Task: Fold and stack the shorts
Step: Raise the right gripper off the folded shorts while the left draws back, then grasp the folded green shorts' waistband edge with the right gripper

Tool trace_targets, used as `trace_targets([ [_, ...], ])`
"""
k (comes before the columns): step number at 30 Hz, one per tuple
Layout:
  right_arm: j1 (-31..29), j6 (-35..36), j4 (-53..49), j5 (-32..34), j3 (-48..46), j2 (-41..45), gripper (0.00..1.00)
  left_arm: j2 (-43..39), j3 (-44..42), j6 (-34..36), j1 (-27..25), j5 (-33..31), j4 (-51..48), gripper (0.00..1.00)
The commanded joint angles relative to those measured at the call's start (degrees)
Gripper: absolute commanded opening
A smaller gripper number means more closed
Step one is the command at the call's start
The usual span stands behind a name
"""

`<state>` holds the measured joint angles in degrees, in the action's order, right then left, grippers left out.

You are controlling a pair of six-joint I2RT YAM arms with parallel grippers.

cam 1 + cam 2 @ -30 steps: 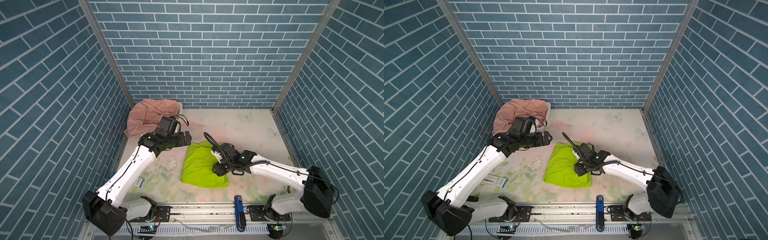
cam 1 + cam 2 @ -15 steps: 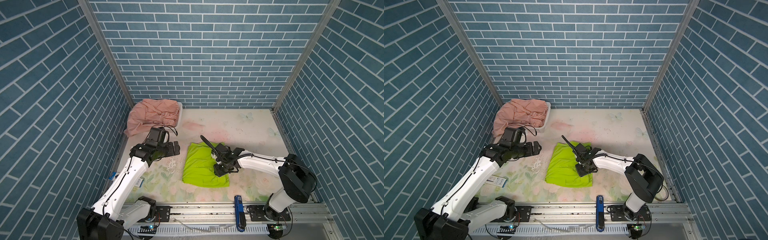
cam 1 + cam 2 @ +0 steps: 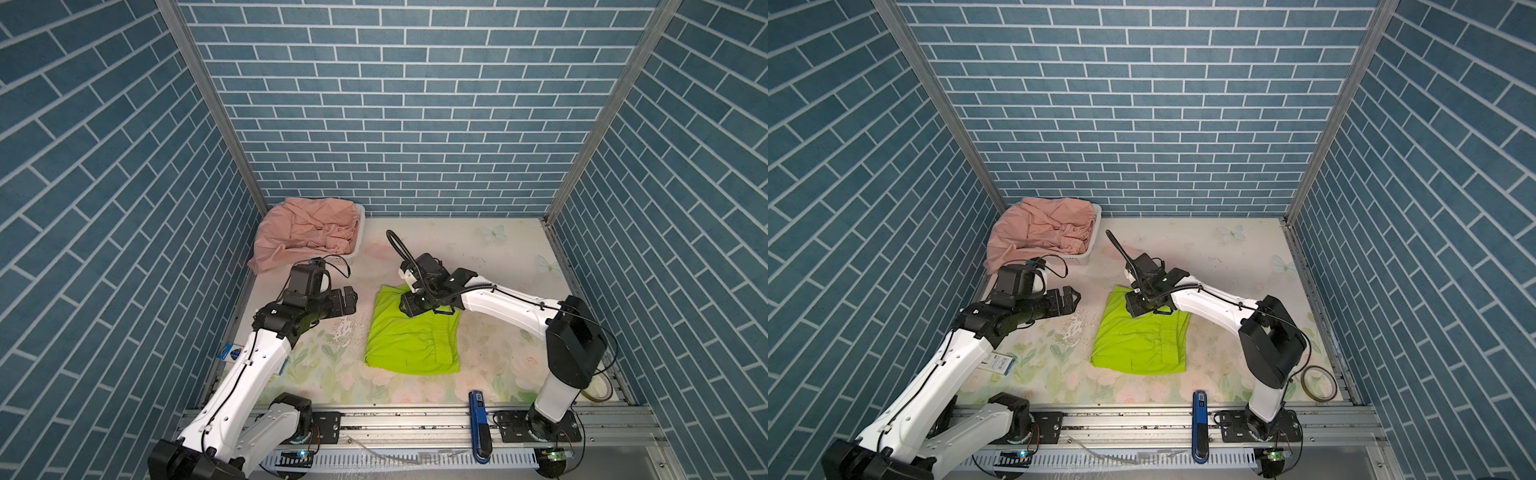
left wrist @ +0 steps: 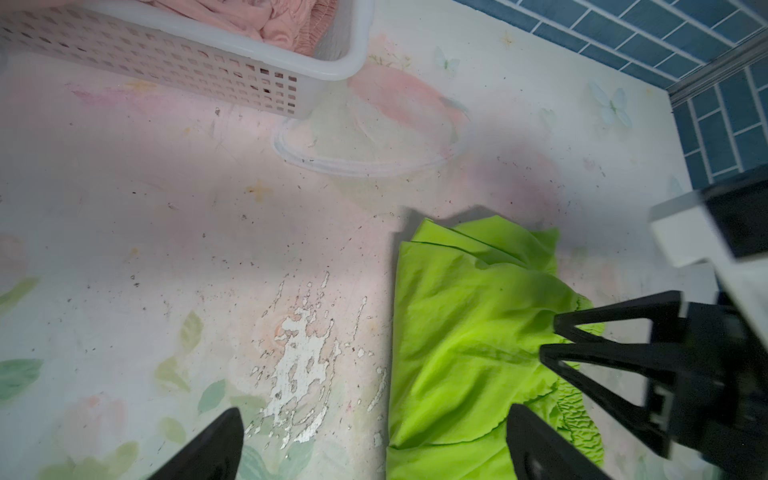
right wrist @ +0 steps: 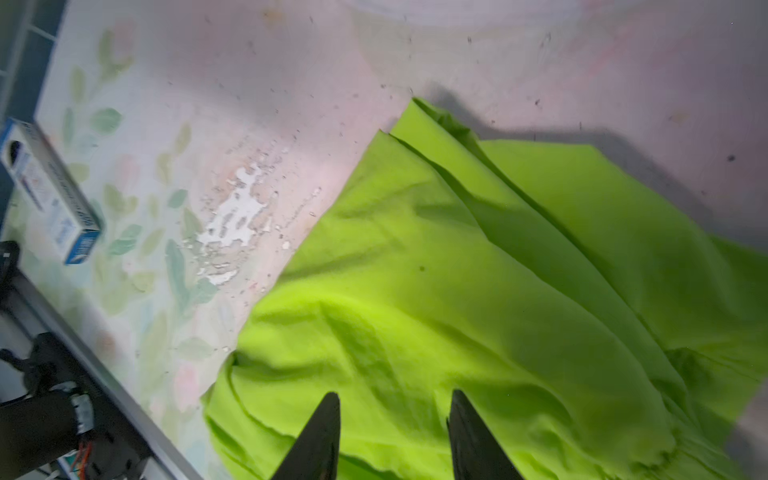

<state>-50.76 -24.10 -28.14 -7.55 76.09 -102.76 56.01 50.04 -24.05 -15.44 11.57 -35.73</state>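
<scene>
Fingers (image 4: 208, 449): left gripper (image 3: 349, 300) splayed empty; right gripper (image 5: 395, 392) half-parted above lime-green fabric shorts (image 3: 411, 340), not touching; perforations of white plastic basket (image 4: 187, 62) visible left-wrist only.

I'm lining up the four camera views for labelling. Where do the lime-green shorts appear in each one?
In a top view: the lime-green shorts lie flat mid-table.
In a top view: the same mid-table spot.
Left wrist: they lie with the right gripper over them.
Right wrist: they fill most of the view beyond that gripper.
Shared landmark: the flaked white patch beside the shorts.
</scene>
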Motion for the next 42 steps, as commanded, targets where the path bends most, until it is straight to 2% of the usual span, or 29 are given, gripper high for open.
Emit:
trace_targets([
  [1,0.2,-3.1,-0.5,4.4,-2.0,-4.4,0.44,-0.2,-1.4,0.9,0.6,6.4,3.3,1.0],
  [9,1.9,-5.3,1.7,3.1,-4.2,-8.7,0.45,0.6,-2.2,1.1,0.6,5.9,4.2,1.0],
  [15,2.5,2.1,-0.9,2.8,0.2,-5.8,0.47,0.4,-1.8,1.3,0.6,4.4,3.7,1.0],
  [21,2.3,13.4,-6.6,-0.1,2.7,0.4,0.52,-1.9,-1.4,1.8,0.7,1.6,3.1,1.0],
  [24,1.7,19.9,-10.1,2.2,2.6,2.9,0.61,-3.8,-1.6,1.8,0.7,0.2,2.8,1.0],
  [29,0.0,29.6,-17.6,5.7,2.3,3.6,0.66,-5.8,-0.5,1.8,0.7,-1.3,0.1,1.0],
  [34,-2.0,33.4,-20.9,10.1,1.6,3.2,0.68,-5.8,3.4,4.2,0.7,-2.9,-6.7,1.0],
  [38,-2.5,35.1,-15.6,5.2,-2.0,5.1,0.7,-7.8,5.9,6.2,0.7,-7.6,-11.1,1.0],
  [42,-2.6,36.2,-14.6,3.9,-1.5,2.3,0.71,-12.0,5.2,8.5,0.7,-11.5,-12.2,1.0],
])
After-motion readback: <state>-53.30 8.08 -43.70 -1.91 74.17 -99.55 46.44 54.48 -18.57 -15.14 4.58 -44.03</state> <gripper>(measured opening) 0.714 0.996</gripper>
